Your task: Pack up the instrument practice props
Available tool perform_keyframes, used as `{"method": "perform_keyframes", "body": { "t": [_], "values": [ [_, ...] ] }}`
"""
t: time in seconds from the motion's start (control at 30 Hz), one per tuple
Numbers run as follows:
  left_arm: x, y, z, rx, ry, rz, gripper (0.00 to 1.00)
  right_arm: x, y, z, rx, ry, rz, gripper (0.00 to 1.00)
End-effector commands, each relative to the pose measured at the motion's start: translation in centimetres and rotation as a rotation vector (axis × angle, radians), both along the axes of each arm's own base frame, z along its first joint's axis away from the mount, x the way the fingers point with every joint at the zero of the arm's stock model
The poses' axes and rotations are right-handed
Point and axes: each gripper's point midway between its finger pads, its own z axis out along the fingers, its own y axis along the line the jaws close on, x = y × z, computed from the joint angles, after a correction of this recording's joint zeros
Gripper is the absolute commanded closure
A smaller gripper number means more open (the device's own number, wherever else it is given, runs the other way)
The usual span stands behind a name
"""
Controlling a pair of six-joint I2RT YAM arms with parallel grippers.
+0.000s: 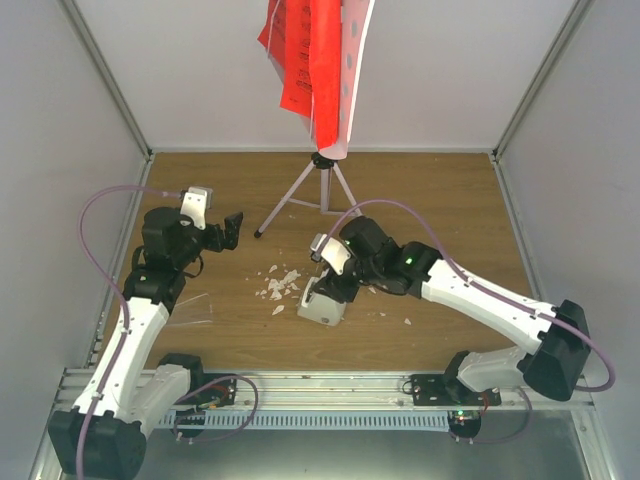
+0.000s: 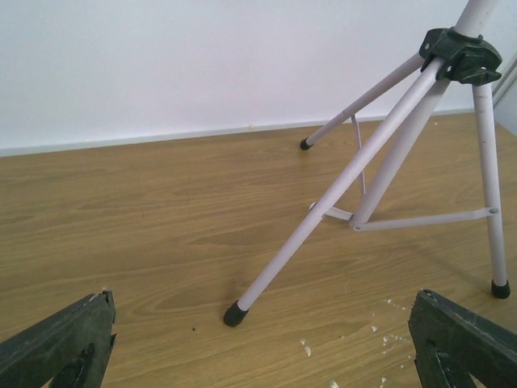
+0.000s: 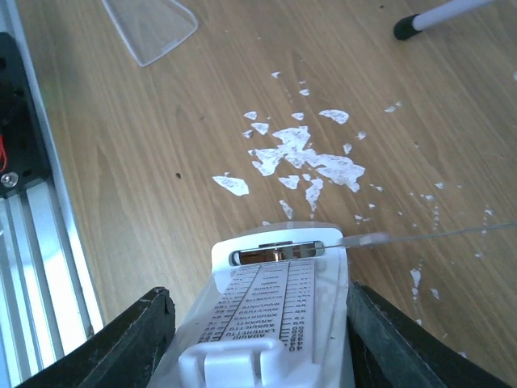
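The music stand's pale perforated plate (image 1: pixel 352 60) stands at the back centre on silver tripod legs (image 1: pixel 300 195), with red ribbed sheets (image 1: pixel 305 60) hanging on it. The legs also show in the left wrist view (image 2: pixel 339 186). My left gripper (image 1: pixel 230 232) is open and empty, just left of the nearest leg's black foot (image 2: pixel 235 314). The white pyramid-shaped metronome (image 1: pixel 322 303) is held mid-table with its tempo scale facing the right wrist camera (image 3: pixel 275 299). My right gripper (image 3: pixel 258 295) has its jaws against both sides of the metronome.
White crumbs (image 1: pixel 280 283) are scattered on the wooden table left of the metronome, also seen in the right wrist view (image 3: pixel 307 158). A clear plastic cover (image 3: pixel 149 28) lies further left. A metal rail (image 1: pixel 320 395) runs along the near edge. White walls close in three sides.
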Motion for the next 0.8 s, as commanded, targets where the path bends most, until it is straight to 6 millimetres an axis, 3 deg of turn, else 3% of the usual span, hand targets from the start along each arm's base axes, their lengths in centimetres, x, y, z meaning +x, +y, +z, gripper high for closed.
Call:
{"method": "perform_keyframes", "body": {
  "t": [0.0, 0.23, 0.53, 0.67, 0.7, 0.77],
  "values": [
    [-0.2, -0.6, 1.3, 0.003, -0.060, -0.035, 0.01, -0.7, 2.1, 2.6, 0.102, -0.080, 0.093, 0.66],
    [-0.1, -1.2, 1.0, -0.006, -0.050, -0.069, 0.01, -2.0, 2.8, 1.5, 0.077, -0.025, 0.153, 0.66],
    [-0.2, -1.3, 1.1, -0.009, -0.055, -0.076, 0.01, -2.0, 2.7, 0.2, 0.034, -0.008, 0.154, 0.62],
    [-0.3, -1.6, 1.2, -0.017, -0.052, -0.091, 0.01, -1.6, 2.4, 0.4, 0.034, -0.028, 0.125, 0.49],
    [-0.3, -1.6, 1.2, -0.018, -0.054, -0.091, 0.01, -1.5, 2.4, 0.7, 0.041, -0.035, 0.116, 0.43],
    [-0.4, -1.8, 1.2, -0.019, -0.056, -0.098, 0.01, -1.5, 2.3, 1.8, 0.069, -0.043, 0.102, 0.22]
  ]
}}
